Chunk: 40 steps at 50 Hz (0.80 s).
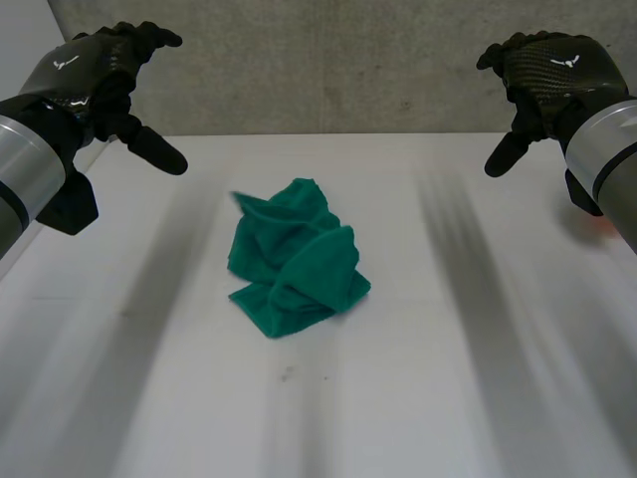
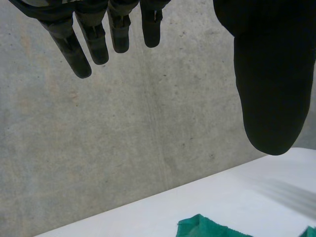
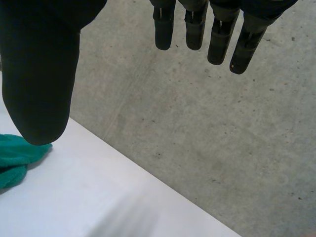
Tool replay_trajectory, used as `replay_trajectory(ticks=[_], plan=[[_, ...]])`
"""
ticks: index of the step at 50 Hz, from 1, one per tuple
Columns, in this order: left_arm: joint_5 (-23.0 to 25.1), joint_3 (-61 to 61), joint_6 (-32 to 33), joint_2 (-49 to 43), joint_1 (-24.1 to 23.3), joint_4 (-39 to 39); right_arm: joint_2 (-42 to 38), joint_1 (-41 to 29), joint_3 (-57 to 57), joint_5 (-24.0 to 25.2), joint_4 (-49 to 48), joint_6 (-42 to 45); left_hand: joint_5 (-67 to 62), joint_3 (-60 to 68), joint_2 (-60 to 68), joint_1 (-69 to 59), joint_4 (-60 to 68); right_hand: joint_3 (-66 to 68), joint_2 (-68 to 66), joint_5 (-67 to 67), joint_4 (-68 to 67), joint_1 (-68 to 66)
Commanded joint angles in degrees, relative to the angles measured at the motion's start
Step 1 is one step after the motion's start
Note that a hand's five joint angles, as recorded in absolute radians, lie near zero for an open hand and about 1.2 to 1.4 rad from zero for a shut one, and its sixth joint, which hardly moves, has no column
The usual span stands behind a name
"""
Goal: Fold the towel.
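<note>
Table (image 1: 448, 388) – white, with a bare surface across the near part of the scene.

Towel (image 1: 297, 261) – green, crumpled in a loose, unfolded heap near the middle of the table, a little left of centre. One peak stands up at its far side and a flatter flap lies at its near right. Neither hand touches it.

Left arm (image 1: 25, 169) – grey with a light cap, coming in from the near left.

Left hand (image 1: 95, 75) – black, raised above the far left of the table, well apart from the towel, which lies to its right and nearer. The fingers (image 2: 74, 49) are straight and spread and the thumb (image 2: 269, 98) is held wide of them, so the hand is fully relaxed and holds nothing. In the left wrist view a strip of the towel (image 2: 207, 228) shows on the table beyond the fingertips.

Right arm (image 1: 607, 159) – grey, coming in from the near right.

Right hand (image 1: 552, 65) – black, raised above the far right of the table, well apart from the towel, which lies to its left and nearer. Its fingers (image 3: 217, 39) are extended and its thumb (image 3: 39, 89) is apart from them, with nothing in its grasp. In the right wrist view a fold of the towel (image 3: 15, 160) lies just past the thumb tip.

Wall (image 1: 338, 60) – grey concrete, behind the table's far edge.
</note>
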<state>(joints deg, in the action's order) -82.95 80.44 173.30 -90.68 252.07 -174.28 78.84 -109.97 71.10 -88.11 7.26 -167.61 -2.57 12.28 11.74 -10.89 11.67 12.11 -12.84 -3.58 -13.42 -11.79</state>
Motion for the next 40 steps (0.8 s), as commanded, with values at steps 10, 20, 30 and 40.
replay_trajectory(ticks=[10, 20, 30, 40], plan=[[0.0, 0.2, 4.1, -6.2, -1.8, 0.1, -2.5, -0.9, 0.8, 2.1, -0.4, 3.3, 1.9, -1.6, -1.0, 0.2, -1.0, -2.1, 2.8, 3.6, 3.4, 1.8], [-1.9, -0.3, 11.6, -19.0, -6.0, -4.9, -5.9, -2.6, 1.6, 3.7, -0.3, 14.2, 1.2, -0.9, -0.3, -0.5, -0.3, -2.1, 2.8, 3.6, 3.4, 1.8], [-5.6, -6.9, 18.8, -35.5, -6.6, -15.4, -9.3, -3.1, 1.6, 3.6, -0.4, 14.2, -7.5, 7.8, 8.4, -9.2, 8.4, -2.1, 2.8, 3.6, 3.4, 1.8], [-5.7, -10.6, 21.1, -40.6, -6.5, -16.5, -14.0, -4.0, 0.4, 2.9, -0.3, 8.9, -67.4, 67.7, 68.3, -69.1, 68.3, -2.1, 2.8, 3.6, 3.4, 1.8]])
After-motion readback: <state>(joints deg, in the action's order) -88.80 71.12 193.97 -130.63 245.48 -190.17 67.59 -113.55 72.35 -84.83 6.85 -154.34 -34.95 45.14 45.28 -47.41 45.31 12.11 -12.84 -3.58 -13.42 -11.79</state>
